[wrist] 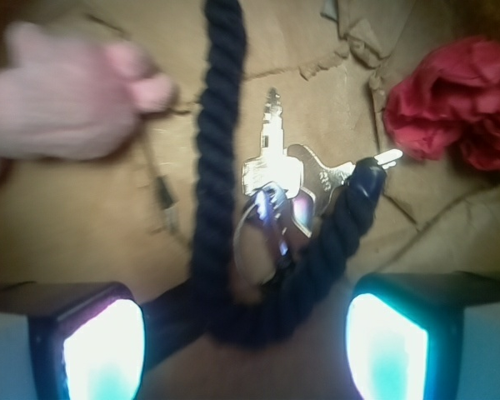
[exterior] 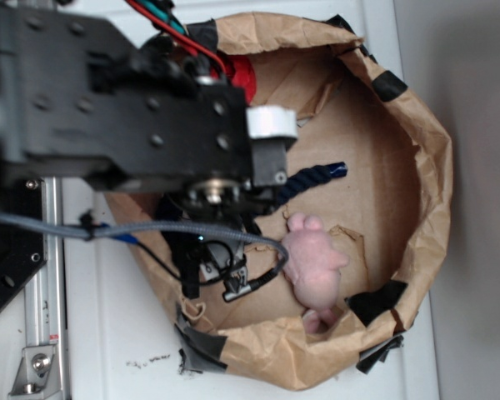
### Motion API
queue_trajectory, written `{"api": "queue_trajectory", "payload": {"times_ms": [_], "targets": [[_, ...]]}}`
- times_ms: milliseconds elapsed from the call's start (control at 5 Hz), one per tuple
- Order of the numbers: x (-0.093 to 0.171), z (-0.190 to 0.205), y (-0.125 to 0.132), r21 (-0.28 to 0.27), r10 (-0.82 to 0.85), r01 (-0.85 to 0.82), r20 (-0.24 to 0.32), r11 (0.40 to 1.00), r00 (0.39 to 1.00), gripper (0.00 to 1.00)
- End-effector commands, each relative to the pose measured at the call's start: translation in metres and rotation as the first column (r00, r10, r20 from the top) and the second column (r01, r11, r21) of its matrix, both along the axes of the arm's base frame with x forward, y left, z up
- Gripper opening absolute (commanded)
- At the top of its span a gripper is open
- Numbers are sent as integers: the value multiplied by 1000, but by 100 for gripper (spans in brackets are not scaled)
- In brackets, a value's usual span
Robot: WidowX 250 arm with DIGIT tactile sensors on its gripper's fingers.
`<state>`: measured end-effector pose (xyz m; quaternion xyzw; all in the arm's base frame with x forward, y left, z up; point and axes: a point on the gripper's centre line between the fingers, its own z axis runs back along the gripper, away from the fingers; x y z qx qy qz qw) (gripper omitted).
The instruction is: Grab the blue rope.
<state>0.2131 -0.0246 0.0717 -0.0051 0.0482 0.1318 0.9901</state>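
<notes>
The robot arm (exterior: 125, 100) is big, black and blurry. It fills the upper left of the exterior view and reaches toward the middle of the frame. A white block (exterior: 272, 122) sits at its end, near the middle top. A grey braided cable (exterior: 150, 230) runs from the left edge across the arm's lower side.

In the wrist view, the gripper (wrist: 246, 350) sits at the bottom of the frame. Its two fingers are wide apart. The left finger (wrist: 100, 350) is in the lower left corner and the right finger (wrist: 392, 346) is in the lower right. Both pads glow bright white and teal. Nothing is pinched between them.
</notes>
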Motion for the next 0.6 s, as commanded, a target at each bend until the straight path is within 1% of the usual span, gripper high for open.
{"api": "queue_trajectory", "payload": {"times_ms": [0,200,400], "targets": [[-15,-53,-27,-44,-151,152,18,987,988,100],[-15,-65,-31,-104,-201,207,72,973,977,100],[-10,-59,-25,-102,-265,284,165,953,950,100]]}}
